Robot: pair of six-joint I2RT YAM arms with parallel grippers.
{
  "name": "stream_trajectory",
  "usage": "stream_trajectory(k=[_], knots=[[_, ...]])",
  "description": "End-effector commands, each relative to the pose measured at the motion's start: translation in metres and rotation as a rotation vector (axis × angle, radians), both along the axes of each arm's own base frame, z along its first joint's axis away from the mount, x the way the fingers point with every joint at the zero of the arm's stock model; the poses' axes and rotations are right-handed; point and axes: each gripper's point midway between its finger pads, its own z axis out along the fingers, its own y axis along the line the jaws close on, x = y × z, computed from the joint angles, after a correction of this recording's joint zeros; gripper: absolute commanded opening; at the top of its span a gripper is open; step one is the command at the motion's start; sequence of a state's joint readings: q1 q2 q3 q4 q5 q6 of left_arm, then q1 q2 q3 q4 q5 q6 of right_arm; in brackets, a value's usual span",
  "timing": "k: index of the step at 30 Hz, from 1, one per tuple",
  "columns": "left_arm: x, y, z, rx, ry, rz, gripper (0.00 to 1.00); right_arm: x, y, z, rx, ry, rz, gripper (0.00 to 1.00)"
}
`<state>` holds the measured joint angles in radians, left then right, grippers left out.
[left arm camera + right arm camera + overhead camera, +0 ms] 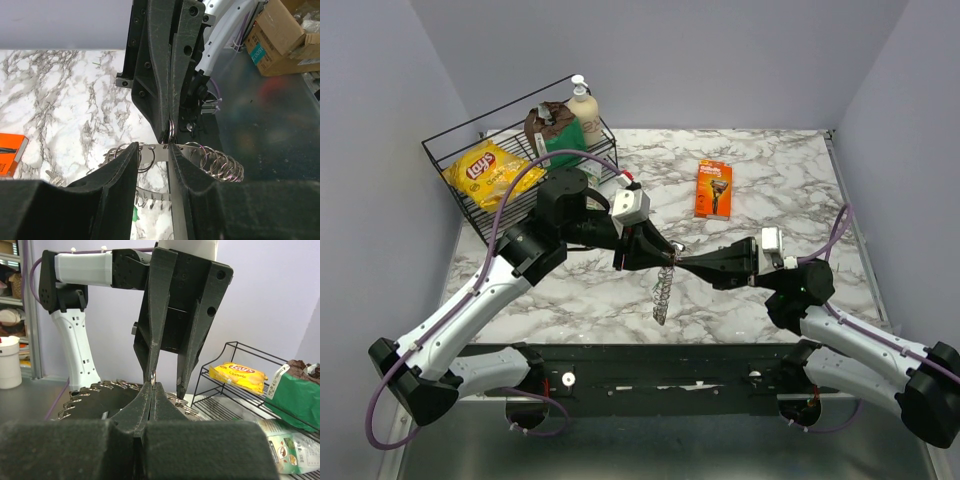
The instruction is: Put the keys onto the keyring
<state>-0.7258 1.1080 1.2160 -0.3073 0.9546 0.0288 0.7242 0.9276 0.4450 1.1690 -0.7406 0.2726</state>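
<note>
Keyring (663, 290) hung above the worktop (770, 170), pinched in the fully closed right tool (686, 262); left tool (660, 252) stood partly open astride it, grip unclear. Coloured keys weren't plainly visible; threading seemed barely begun.

- In the left wrist view, the left pincer's (152, 150) own fingers cover part of the keyring (215, 162); its middle shows in the gap between them, with more loops to either side.
- A green speck (134, 215) sits low between those fingers, and too little shows to say what it is.
- The orange package (10, 152) is cut by the left edge.
- The cardboard boxes (280, 35) are blurred and run off the top right corner.
- In the right wrist view, the right pincer (152, 385) blocks most of the keyring behind it. The green bag (297, 390) is cut by the right edge, the white container (6, 362) by the left.
- From above, the keyring's pieces are too small to tell apart.
</note>
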Motion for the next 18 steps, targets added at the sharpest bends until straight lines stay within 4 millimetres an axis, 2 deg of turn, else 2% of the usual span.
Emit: stream_trajectory(k=[1, 7, 13, 18], knots=[[0.0006, -0.0057, 0.0099, -0.012, -0.016, -0.007, 0.36, -0.001, -0.0039, 0.0115, 0.047, -0.042, -0.013, 0.01], [0.0019, -0.006, 0.0113, -0.012, -0.023, 0.003, 0.27, -0.0014, -0.0037, 0.0106, 0.044, -0.042, -0.011, 0.01], [0.0039, -0.0068, 0.014, -0.023, -0.027, 0.015, 0.0, -0.0017, -0.0018, 0.008, 0.035, -0.038, -0.001, 0.01], [0.0085, -0.0054, 0.0192, -0.045, -0.048, 0.055, 0.0, -0.0004, -0.0011, 0.0055, 0.029, -0.029, -0.001, 0.01]])
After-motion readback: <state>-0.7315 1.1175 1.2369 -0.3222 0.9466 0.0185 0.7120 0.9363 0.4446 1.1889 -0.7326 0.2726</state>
